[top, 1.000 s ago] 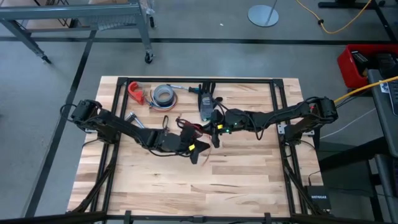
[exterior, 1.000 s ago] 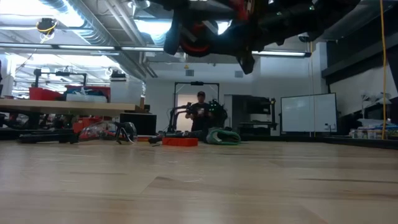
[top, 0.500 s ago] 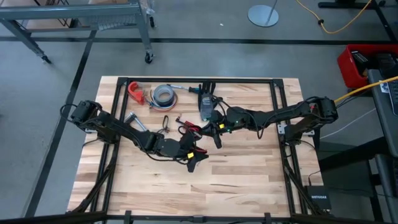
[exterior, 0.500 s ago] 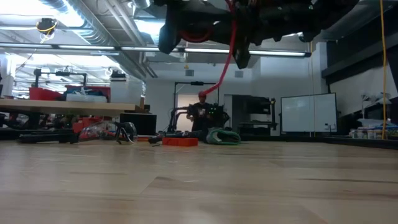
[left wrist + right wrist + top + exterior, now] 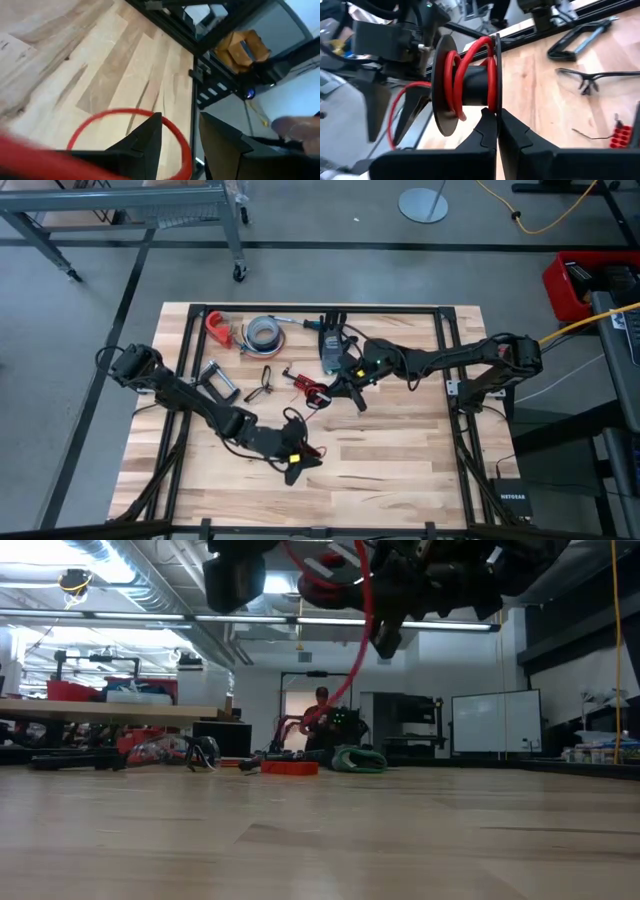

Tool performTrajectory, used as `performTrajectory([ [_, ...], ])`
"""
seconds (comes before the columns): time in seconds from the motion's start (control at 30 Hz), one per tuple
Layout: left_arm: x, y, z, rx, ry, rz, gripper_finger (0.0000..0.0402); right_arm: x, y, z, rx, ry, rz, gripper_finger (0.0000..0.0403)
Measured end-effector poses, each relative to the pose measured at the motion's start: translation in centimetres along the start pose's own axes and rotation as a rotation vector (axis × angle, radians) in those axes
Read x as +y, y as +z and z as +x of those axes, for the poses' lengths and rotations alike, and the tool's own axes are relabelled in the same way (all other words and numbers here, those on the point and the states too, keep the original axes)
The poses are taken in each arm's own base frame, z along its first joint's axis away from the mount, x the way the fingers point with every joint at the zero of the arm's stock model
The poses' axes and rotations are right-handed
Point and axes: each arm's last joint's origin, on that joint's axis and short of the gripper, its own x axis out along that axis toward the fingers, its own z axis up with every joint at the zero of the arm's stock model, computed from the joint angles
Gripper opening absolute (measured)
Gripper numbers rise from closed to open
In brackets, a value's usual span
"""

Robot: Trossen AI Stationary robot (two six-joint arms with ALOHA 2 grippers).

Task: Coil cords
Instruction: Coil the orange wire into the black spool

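Gripping the rim of a small black spool, my right gripper is clenched on it above the middle of the wooden table. Thin red wire cord is wound in several turns around the spool's black core, between its two flat discs, right at my right fingertips. One loose red strand leaves the spool and hangs in a curve toward my left arm; from table height it shows as a red arc dropping below both arms.

My left gripper sits nearer the table's near edge and left of the right one, well apart from the spool, its fingers spread and grasping nothing. A loop of the red cord passes in front of them, by the tips, though I cannot tell whether it touches.

Farther back on the table lie a grey tape roll, a red clamp and clear safety glasses.
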Motion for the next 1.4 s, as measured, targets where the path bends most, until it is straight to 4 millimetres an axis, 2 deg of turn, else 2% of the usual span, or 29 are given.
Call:
performTrajectory([
  [0.1,-0.2,-0.5,-0.2,0.003,0.02,0.028,0.0123,0.1,0.0,0.0,0.01,0.032,-0.001,0.0003],
  [0.3,-0.1,-2.1,-0.8,-0.022,0.185,0.039,0.0123,0.3,-0.1,0.0,0.033,0.08,0.001,0.0003],
  [0.5,-0.9,-3.8,-1.9,-0.184,0.339,0.084,0.0123,0.3,-0.6,-0.1,0.084,0.115,-0.008,0.0003],
  [0.73,-2.2,-6.2,-3.5,-0.339,0.413,0.066,0.0123,-0.1,-1.3,-0.2,0.151,0.088,0.014,0.0003],
  [0.9,-2.1,-8.1,-4.4,-0.465,0.497,0.078,0.0123,-0.1,-1.3,-0.2,0.149,0.09,0.012,0.0003],
  [1.1,-1.3,-8.1,-4.3,-0.541,0.545,0.065,0.0123,0.0,-1.2,-0.2,0.145,0.091,0.009,0.0003],
  [1.27,-0.4,-6.7,-3.5,-0.576,0.58,0.019,0.0123,0.0,-1.1,-0.2,0.127,0.095,-0.011,0.0003],
  [1.4,0.8,-5.5,-2.6,-0.595,0.594,-0.081,0.0123,0.2,-0.6,-0.1,0.079,0.106,-0.066,0.0003],
])
